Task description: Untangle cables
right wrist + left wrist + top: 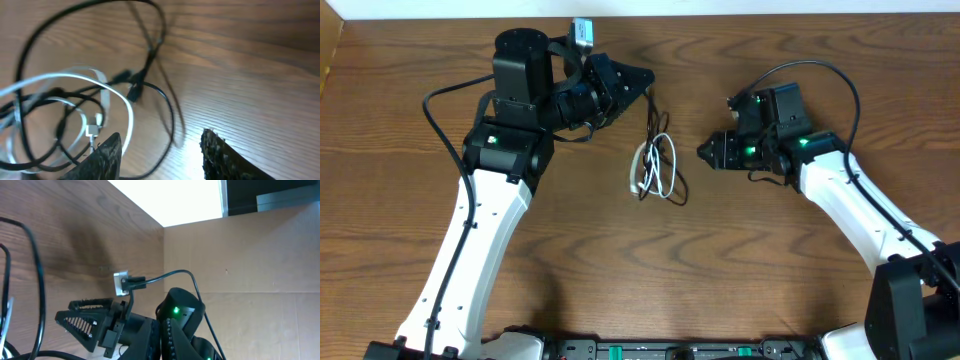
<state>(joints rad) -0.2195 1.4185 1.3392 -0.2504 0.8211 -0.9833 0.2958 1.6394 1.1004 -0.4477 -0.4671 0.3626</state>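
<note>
Our left gripper (642,80) is closed, the black cable (135,90) running to its tip. Pulling could cinch loops around the white cable (638,168) mid-worktop (750,270). Our right gripper (160,145), jaws apart and empty, might pinch both cables.

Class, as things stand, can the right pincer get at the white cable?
Probably yes: the right pincer, jaws apart, faces the white cable across bare table; the black cable loops through it.
</note>
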